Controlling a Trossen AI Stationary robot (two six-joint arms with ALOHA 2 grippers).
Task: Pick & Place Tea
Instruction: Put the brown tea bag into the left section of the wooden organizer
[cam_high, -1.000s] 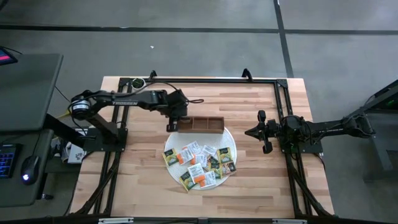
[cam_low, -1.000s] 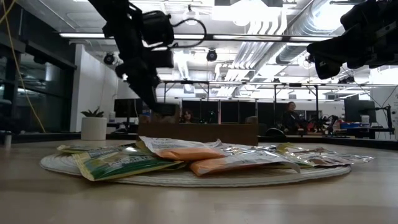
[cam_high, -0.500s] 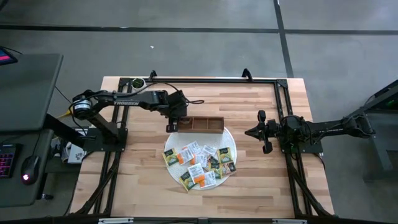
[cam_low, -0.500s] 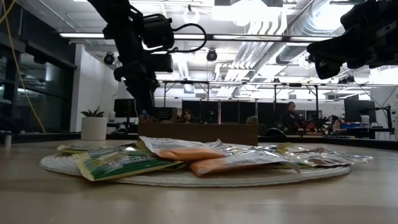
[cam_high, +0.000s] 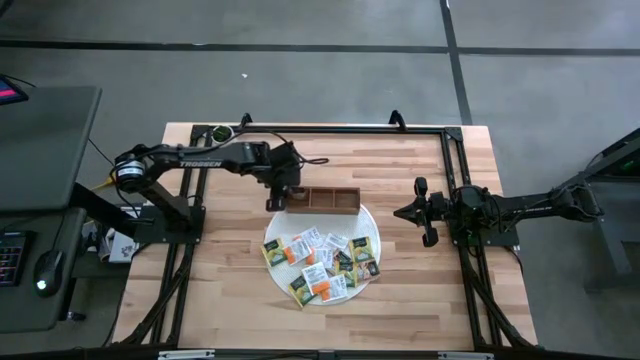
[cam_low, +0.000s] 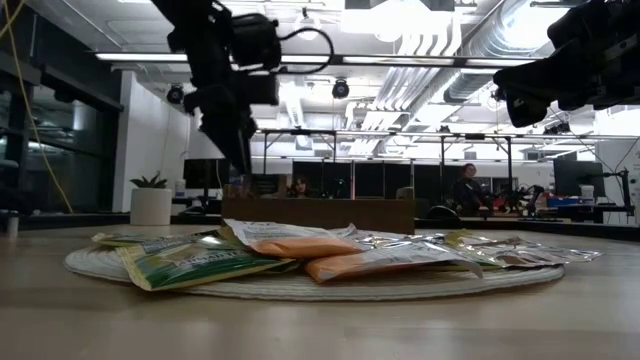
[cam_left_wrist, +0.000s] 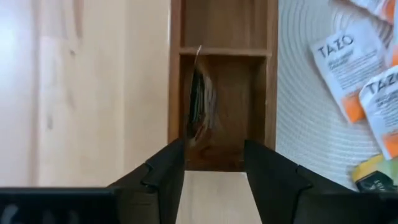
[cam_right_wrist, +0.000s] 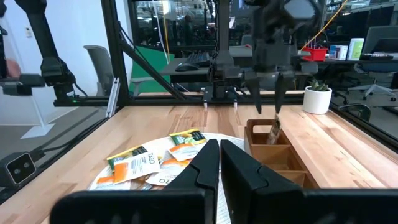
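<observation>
The left tool (cam_left_wrist: 214, 163), fingers parted, hovers over the tray's (cam_high: 331, 201) end compartment, where a packet (cam_left_wrist: 200, 107) stands released; next comes another packet from the mat (cam_high: 372, 230).

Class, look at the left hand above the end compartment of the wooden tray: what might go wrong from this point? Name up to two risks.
1. The packet in the wooden tray stands on edge against the wall; it may tip over or snag the left hand, whose open fingers hang right above it.
2. The remaining packets overlap on the white mat, so the next grasp may lift two at once.
</observation>
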